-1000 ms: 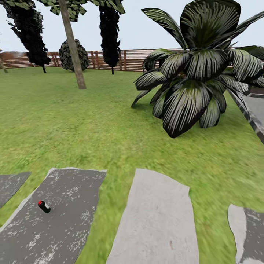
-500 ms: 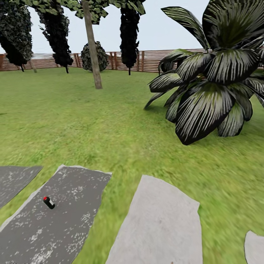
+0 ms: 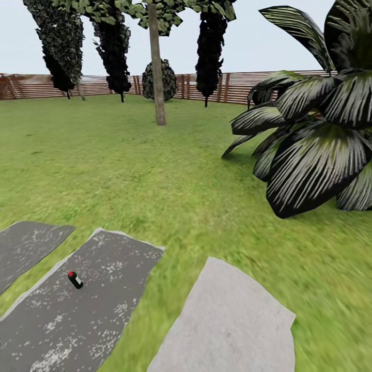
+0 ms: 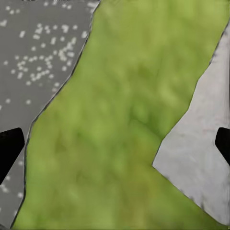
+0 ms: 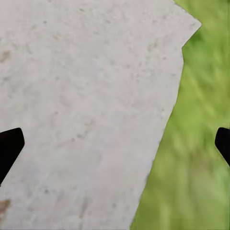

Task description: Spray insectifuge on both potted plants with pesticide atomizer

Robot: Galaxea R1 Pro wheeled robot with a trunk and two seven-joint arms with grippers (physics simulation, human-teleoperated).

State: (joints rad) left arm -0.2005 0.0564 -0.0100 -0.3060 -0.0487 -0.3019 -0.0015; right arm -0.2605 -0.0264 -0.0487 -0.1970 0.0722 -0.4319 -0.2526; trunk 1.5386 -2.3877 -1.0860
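Note:
The pesticide atomizer (image 3: 75, 279), a tiny dark bottle with a red top, stands upright on a dark speckled stepping stone (image 3: 108, 305) at the lower left of the head view. The two small potted plants are out of view. In the left wrist view my left gripper (image 4: 115, 148) is open over a strip of grass between a dark stone and a pale one, with its black fingertips (image 4: 9, 151) at the picture's edges. My right gripper (image 5: 115, 146) is open above the edge of a pale stone (image 5: 86, 110), holding nothing.
A huge striped-leaf plant (image 3: 315, 139) fills the right side. A pale stepping stone (image 3: 227, 320) lies right of the dark one, and another dark stone (image 3: 26, 248) lies at the far left. Open lawn (image 3: 129, 170) stretches to a tree trunk (image 3: 156, 67) and the brown fence (image 3: 232, 88).
The whole head view has shifted: the camera has swung left, so the big plant, trees and stones slide right in the picture. The atomizer stands where it was on its stone.

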